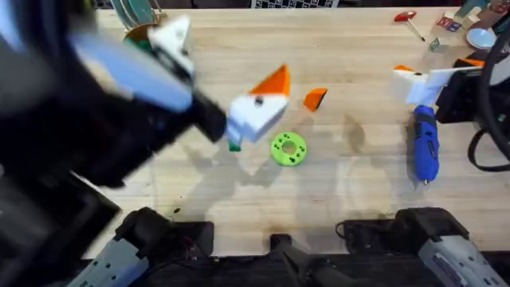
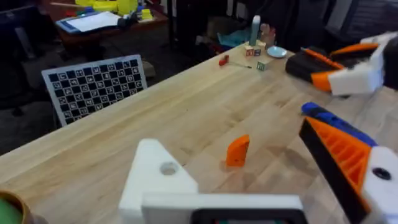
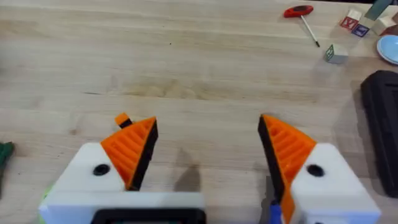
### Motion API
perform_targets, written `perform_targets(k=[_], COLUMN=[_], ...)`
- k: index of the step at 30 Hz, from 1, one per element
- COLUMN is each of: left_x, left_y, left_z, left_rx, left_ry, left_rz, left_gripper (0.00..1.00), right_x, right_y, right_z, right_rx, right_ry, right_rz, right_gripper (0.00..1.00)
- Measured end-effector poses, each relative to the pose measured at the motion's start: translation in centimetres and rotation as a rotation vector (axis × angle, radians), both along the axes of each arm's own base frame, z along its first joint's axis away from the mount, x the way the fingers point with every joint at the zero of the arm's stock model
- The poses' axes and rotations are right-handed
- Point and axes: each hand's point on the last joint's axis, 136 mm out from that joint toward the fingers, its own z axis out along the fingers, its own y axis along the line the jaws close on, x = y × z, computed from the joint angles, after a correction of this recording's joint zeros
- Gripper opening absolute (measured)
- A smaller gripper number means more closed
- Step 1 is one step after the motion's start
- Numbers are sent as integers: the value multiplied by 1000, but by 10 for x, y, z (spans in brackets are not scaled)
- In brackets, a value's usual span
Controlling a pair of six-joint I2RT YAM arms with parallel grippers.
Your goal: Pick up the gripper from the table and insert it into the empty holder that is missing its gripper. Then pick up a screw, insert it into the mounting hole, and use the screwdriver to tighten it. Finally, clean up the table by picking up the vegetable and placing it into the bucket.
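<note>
- Spreading the left claw [image 2: 229,135] wide above the middle of the light wooden desk [image 1: 358,48], gripping nothing.
- Showing, on one side of that claw, the bare white blocky plastic holder [image 2: 155,180] with its open screw hole, and on the other side a white mount carrying an orange ribbed wedge.
- Lying loose on the desk ahead of the left claw: the small orange plastic wedge-shaped gripper [image 1: 315,98], apart from both arms.
- Keeping the right claw [image 3: 208,124] released too, both orange pads parted over bare wood at the desk's right side.
- Resting near the right claw: the fat blue pen-shaped screwdriver [image 1: 424,143], flat on the desk.
- Peeking out under the left claw: the small slim green toy vegetable [image 1: 233,146], just beside a bright green round disc with holes [image 1: 288,148].
- Standing at the back, left of the middle, partly hidden: the round orange-brown tin bucket [image 1: 142,33].
</note>
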Motion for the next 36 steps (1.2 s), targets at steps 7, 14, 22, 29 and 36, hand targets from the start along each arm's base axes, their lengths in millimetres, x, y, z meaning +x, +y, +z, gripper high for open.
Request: perform_targets(k=[7,14,22,29,36], left_x=[-19,-25,-20,-18,-25], left_y=[14,24,43,40,33], left_z=[-51,-77,-75,-117,-138], left_rx=[-121,-209,-269,-195,-161], left_ry=[-117,-103,-183,-40,52], left_rz=[19,40,108,83,28], left_gripper=[986,987,986,985,985], right_x=[0,0,0,0,0], right_y=[0,0,0,0,0], right_z=[0,0,0,0,0], right_rx=[0,0,0,0,0], right_ry=[0,0,0,0,0], right_rz=[0,0,0,0,0], right_gripper=[992,991,991,991,991])
